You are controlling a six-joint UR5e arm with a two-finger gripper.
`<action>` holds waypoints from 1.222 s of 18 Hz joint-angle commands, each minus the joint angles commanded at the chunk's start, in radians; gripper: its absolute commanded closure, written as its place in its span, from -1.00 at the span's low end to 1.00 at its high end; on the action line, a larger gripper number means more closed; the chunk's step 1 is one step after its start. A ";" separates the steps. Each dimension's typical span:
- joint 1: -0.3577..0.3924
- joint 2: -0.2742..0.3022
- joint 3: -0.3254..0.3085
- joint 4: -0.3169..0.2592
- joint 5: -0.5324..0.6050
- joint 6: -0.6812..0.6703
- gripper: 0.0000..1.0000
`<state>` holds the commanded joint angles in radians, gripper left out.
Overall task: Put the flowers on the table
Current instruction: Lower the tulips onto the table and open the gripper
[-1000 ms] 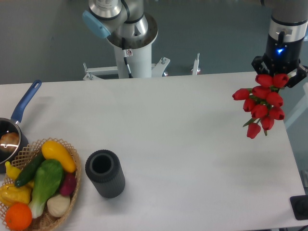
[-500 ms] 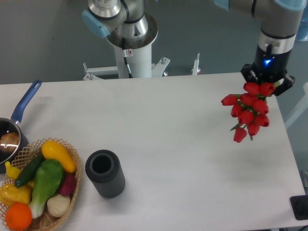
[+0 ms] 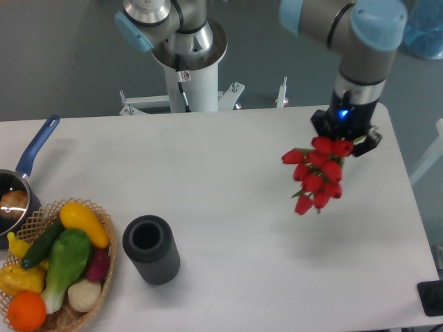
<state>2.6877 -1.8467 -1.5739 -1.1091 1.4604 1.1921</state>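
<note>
The flowers [image 3: 315, 173] are a bunch of red tulips with closed buds, hanging buds-down from my gripper [image 3: 344, 135] over the right part of the white table [image 3: 228, 173]. The gripper is shut on the bunch's upper end; the stems are mostly hidden behind the buds and the gripper body. The bunch hangs in the air above the tabletop, not touching it.
A dark ribbed cylinder [image 3: 151, 249] stands at the front left. A wicker basket [image 3: 61, 266] of vegetables sits at the front left corner. A blue-handled pot [image 3: 21, 185] is at the left edge. The robot base [image 3: 188, 59] stands behind the table.
The arm has carried the flowers leftward and slightly lower, from past the table's right edge to over its right part. Nothing else moved.
</note>
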 joint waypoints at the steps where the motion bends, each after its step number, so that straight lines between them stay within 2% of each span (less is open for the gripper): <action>1: -0.009 -0.018 -0.003 -0.001 -0.003 0.000 1.00; 3: -0.015 -0.054 -0.015 0.006 -0.003 0.001 1.00; 5: -0.026 -0.078 -0.006 0.006 -0.006 0.004 0.84; 6: -0.026 -0.084 -0.006 0.008 -0.008 0.010 0.67; 7: -0.025 -0.089 -0.006 0.005 -0.008 0.029 0.46; 8: -0.020 -0.091 -0.006 0.003 -0.012 0.037 0.08; 9: -0.019 -0.091 -0.006 0.003 -0.014 0.040 -0.42; 10: -0.019 -0.089 -0.006 0.002 -0.014 0.038 -0.79; 11: -0.023 -0.086 -0.006 0.002 -0.014 0.035 -1.00; 16: -0.029 -0.092 0.020 0.023 -0.012 0.037 -1.00; 18: -0.028 -0.095 0.020 0.048 -0.012 0.037 -1.00; 22: -0.026 -0.094 0.020 0.058 -0.014 0.041 -1.00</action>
<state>2.6615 -1.9405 -1.5539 -1.0508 1.4465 1.2333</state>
